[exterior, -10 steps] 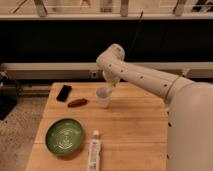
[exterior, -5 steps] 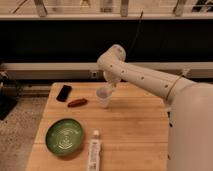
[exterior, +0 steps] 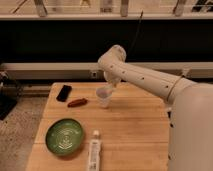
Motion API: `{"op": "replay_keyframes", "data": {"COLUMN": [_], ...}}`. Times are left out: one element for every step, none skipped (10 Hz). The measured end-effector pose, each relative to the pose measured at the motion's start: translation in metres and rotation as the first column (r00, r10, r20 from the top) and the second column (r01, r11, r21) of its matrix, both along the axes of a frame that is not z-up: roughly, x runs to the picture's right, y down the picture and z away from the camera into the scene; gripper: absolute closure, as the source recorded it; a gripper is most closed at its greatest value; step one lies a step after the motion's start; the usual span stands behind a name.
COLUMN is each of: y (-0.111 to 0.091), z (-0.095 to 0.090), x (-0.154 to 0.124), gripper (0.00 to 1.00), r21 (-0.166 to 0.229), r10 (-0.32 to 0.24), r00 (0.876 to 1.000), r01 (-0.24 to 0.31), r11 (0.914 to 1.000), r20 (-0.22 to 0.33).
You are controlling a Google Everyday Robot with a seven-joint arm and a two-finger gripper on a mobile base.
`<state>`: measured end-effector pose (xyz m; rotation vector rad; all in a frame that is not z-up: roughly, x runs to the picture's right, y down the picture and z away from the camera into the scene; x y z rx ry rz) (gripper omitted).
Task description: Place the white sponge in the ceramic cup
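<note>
End effector (exterior: pixel 108 88): mine hung just above centre of the frame, right over the rim of the ceramic cup, at the end of my white arm (exterior: pixel 145 80), which reached in from the right edge. Its fingers were shut; what, if anything, sat between them I could not tell.

Ceramic cup (exterior: pixel 104 97): it stood upright on the desk, near the middle of the frame, towards the far part of the wooden top, directly under my end effector.

White sponge: I could not make it out anywhere on the desk; whether it was in the cup or at my fingertips I could not tell.

Desk (exterior: pixel 135 125): a pale wooden top that filled the lower half of the frame, with its right part hidden behind my white body.

Brown sausage-shaped thing (exterior: pixel 77 102): it lay flat just left of the cup, apart from it.

Black phone-like slab (exterior: pixel 64 93): it lay further to the upper left, near the desk's far left corner.

Green plate (exterior: pixel 65 135): it sat at lower left, well apart from the cup.

White tube (exterior: pixel 94 152): it lay at the bottom edge, just right of the plate.

Obstruction: nothing stood between the cup and my end effector; the sausage-shaped thing was its nearest neighbour.
</note>
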<state>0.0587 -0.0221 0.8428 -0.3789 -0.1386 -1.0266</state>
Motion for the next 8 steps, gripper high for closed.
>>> {"op": "replay_keyframes", "data": {"y": [0.0001,0.0003,0.0007,0.0008,0.0011,0.0014,0.0014,0.0014], "z": [0.0001,0.0001,0.0004,0.0006,0.0008,0.0008,0.0010,0.0012], "x": [0.0002,0.0006,0.0013,0.0017,0.0020,0.0020,0.0025,0.0030], "gripper": [0.96,0.96,0.96,0.96,0.96,0.96,0.96,0.96], "r21": [0.001,0.002,0.003,0.004,0.005,0.006,0.008,0.009], "r10": [0.000,0.000,-0.001,-0.001,-0.002,-0.002,-0.003,-0.004], "r00": [1.000,1.000,1.000,1.000,1.000,1.000,1.000,1.000], "r01": [0.000,0.000,0.001,0.001,0.002,0.002,0.003,0.004], "r11": [1.0000,1.0000,1.0000,1.0000,1.0000,1.0000,1.0000,0.9999], "r20": [0.001,0.002,0.002,0.002,0.003,0.004,0.004,0.005]}}
